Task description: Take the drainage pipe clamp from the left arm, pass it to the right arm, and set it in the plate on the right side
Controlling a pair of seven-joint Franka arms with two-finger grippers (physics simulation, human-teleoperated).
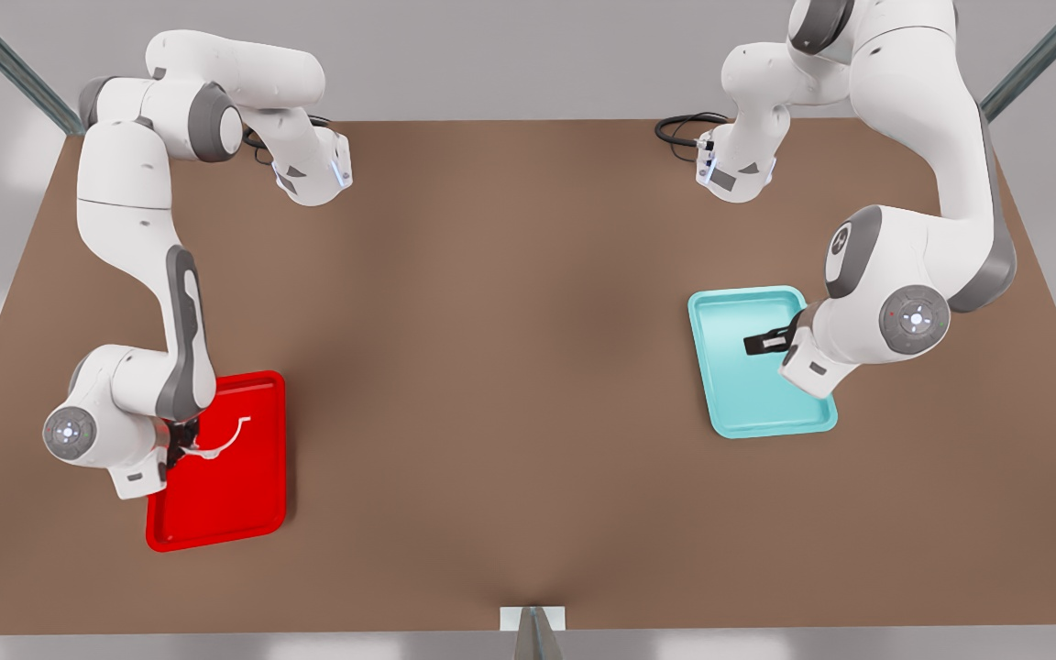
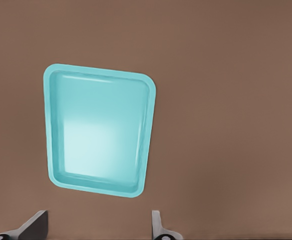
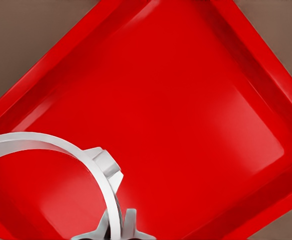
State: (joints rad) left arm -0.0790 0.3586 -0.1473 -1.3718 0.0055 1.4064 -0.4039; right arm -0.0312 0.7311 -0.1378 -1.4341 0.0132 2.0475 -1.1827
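The white half-ring drainage pipe clamp (image 1: 227, 438) hangs just above the red plate (image 1: 244, 513) at the front view's left. My right gripper (image 1: 181, 449) is shut on one end of it, over the plate's near-left part. In the right wrist view the clamp (image 3: 60, 145) curves away from the gripper (image 3: 118, 226) with the plate's red floor (image 3: 196, 100) behind it. I cannot tell whether the clamp touches the floor. My left gripper (image 1: 760, 343) is open and holds nothing, over the teal tray at the front view's right; its fingers (image 2: 35, 225) stand wide apart.
The teal tray (image 1: 748, 403) (image 2: 100, 130) is bare inside. Brown table (image 1: 491, 367) stretches between the two trays. Both arm bases stand at the far edge, with black cables (image 1: 679, 128) beside both. A small white bracket (image 1: 533, 619) sits at the near edge.
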